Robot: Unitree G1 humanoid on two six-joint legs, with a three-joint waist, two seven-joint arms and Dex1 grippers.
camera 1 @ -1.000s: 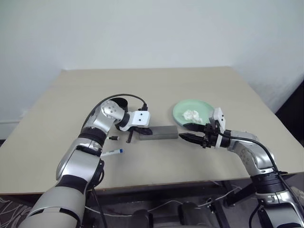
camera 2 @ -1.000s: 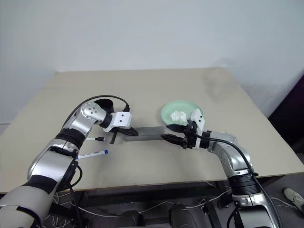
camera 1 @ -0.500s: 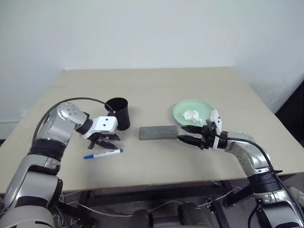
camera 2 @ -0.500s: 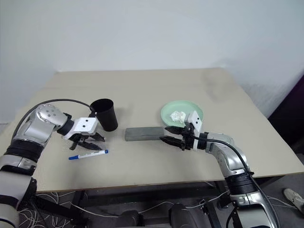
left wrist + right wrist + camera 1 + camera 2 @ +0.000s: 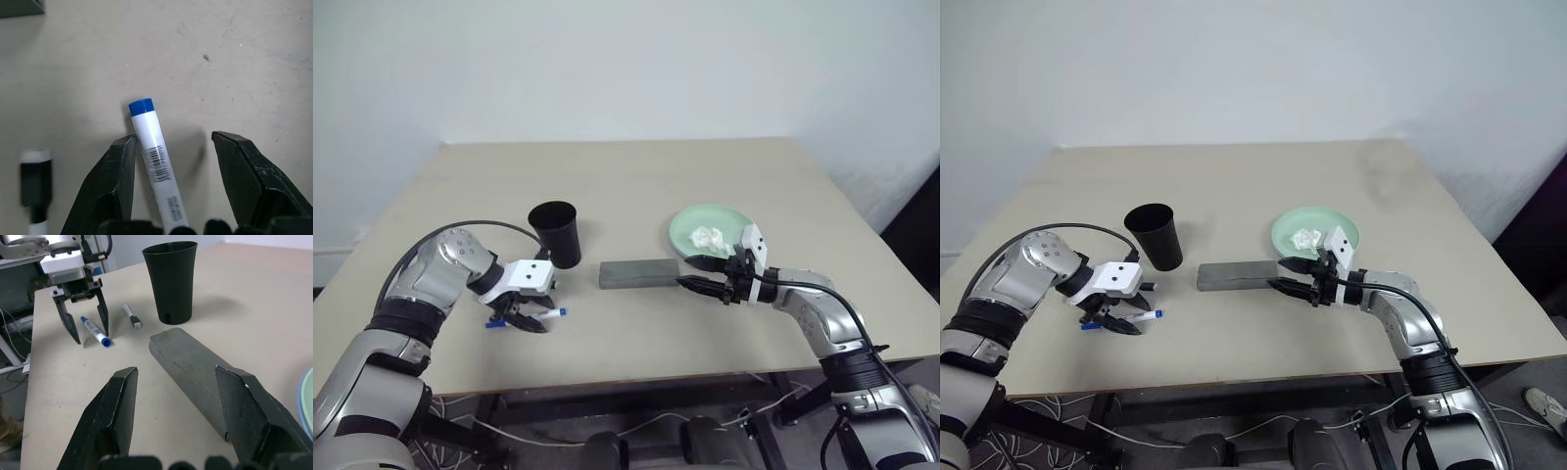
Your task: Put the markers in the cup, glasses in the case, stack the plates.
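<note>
You're on the marker step: your left gripper (image 5: 168, 188) straddles the blue-capped marker (image 5: 155, 159) lying on the table (image 5: 636, 176) near the cup (image 5: 556, 233), jaws apart, so close squarely before lifting; your right gripper (image 5: 176, 418) hangs open over the case (image 5: 195, 369).

Cup (image 5: 556, 233) left of case (image 5: 639, 273); plate (image 5: 710, 233) right; markers (image 5: 551, 313) before cup.

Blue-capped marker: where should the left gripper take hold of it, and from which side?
Grip the white barrel of the blue-capped marker mid-length, coming from above. It lies flat on the table, and the open left gripper already straddles it crosswise, one finger each side.
</note>
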